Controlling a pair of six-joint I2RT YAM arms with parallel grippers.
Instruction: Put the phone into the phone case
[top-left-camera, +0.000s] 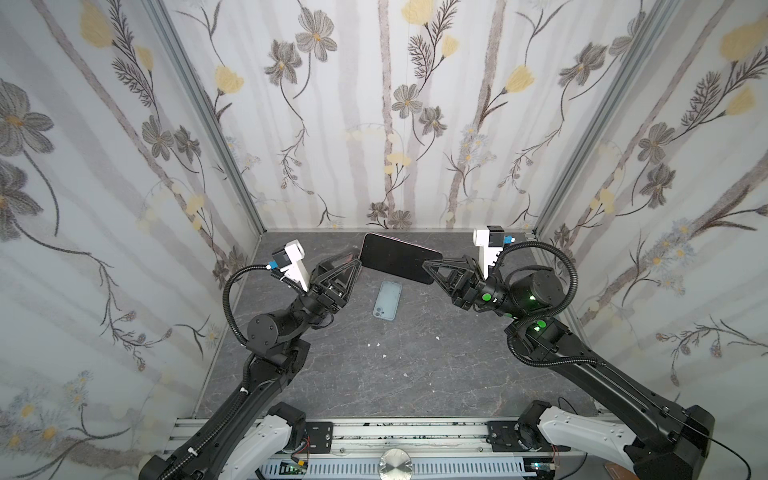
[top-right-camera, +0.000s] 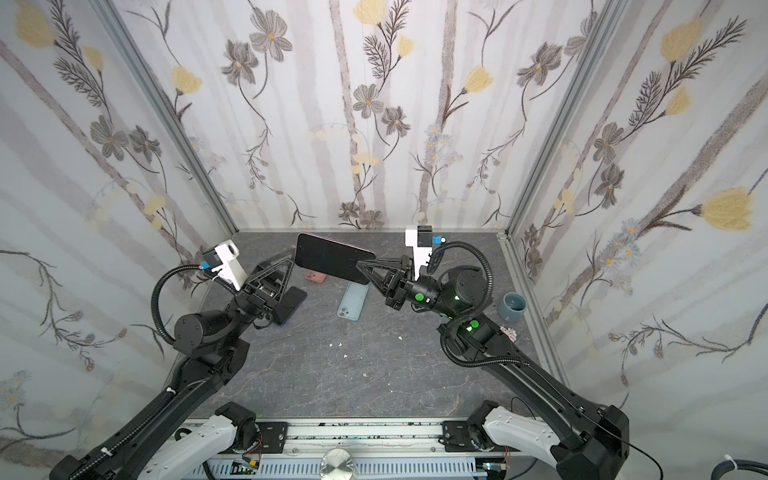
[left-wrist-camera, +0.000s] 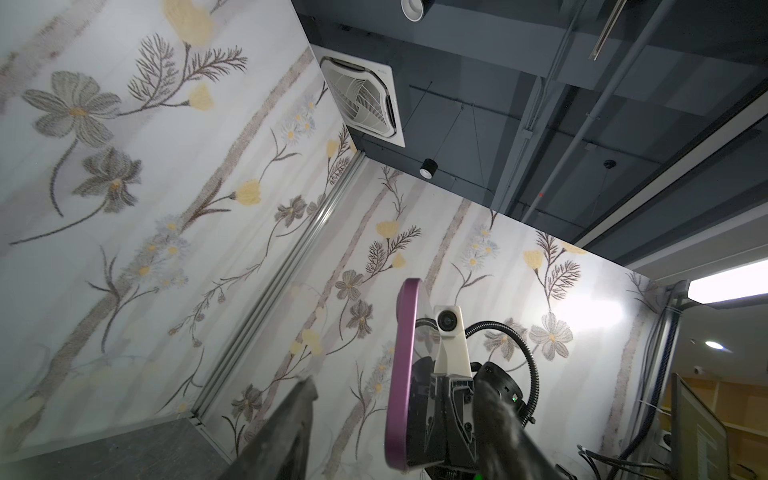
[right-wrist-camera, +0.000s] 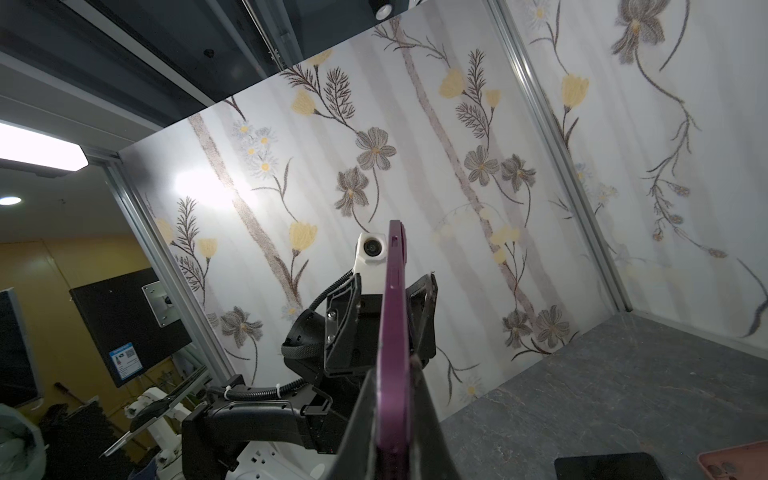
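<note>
The phone, black-screened with a purple rim, hangs on edge above the back of the table, lengthwise between the two arms. My right gripper is shut on its right end; the right wrist view shows the purple rim pinched between both fingers. My left gripper is open around the left end. In the left wrist view the rim stands between the spread fingers, apart from both. A light blue phone case lies flat on the table below.
On the dark marble table, a pink case lies at the back and a second dark phone under my left arm. A grey-blue cup stands by the right wall. Floral walls close in three sides.
</note>
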